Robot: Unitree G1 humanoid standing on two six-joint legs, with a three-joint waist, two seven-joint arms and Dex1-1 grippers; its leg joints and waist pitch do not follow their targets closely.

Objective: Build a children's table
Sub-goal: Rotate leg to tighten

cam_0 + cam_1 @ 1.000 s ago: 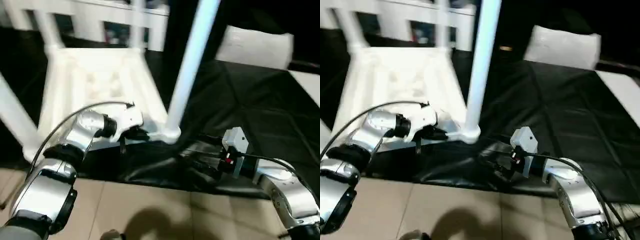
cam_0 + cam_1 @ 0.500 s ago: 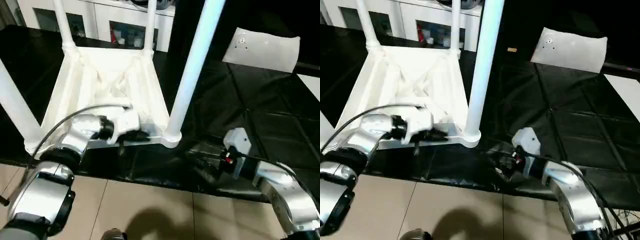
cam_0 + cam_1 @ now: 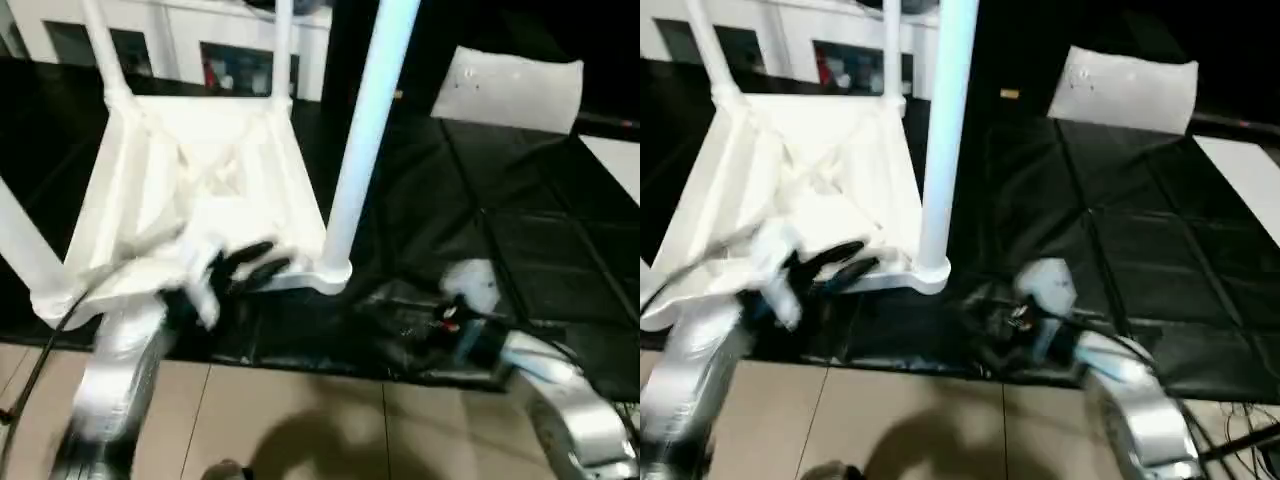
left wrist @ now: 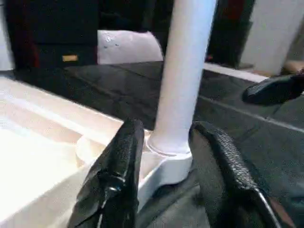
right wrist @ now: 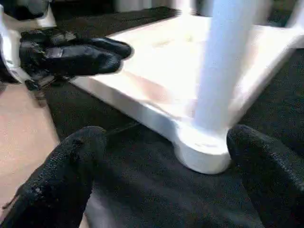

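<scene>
Left wrist view: the left gripper (image 4: 164,161) has its two black fingers (image 4: 118,175) parted with nothing clamped between them; through the gap stands a white leg (image 4: 185,71) rising from its round corner socket (image 4: 166,164) on the upturned tabletop (image 4: 42,147). This view also catches the tip of a black finger of the other gripper at the far edge, over the black mat (image 4: 266,142).

In the right wrist view the right gripper (image 5: 161,166) is spread very wide, both fingers (image 5: 61,180) in the air at either side of the same corner socket, gripping nothing. It sees the left gripper from the side, hovering just beside the tabletop's near rim, and a strip of tan floor (image 5: 23,137) at the mat's edge, which the left wrist view lacks.

The head views give the whole layout. The tabletop (image 3: 200,190) lies underside up on the black mat (image 3: 520,250), its X ribs showing, with legs standing in the corner sockets: the near right leg (image 3: 362,130), two thinner-looking far ones (image 3: 283,45) and one at the near left (image 3: 20,245). The left gripper (image 3: 255,265) sits at the near rim just left of the near right leg; the right gripper (image 3: 400,320) is held above the mat, right of that socket. A white pillow-like block (image 3: 510,88) rests well apart at the far right. White cabinets (image 3: 840,40) stand behind.
</scene>
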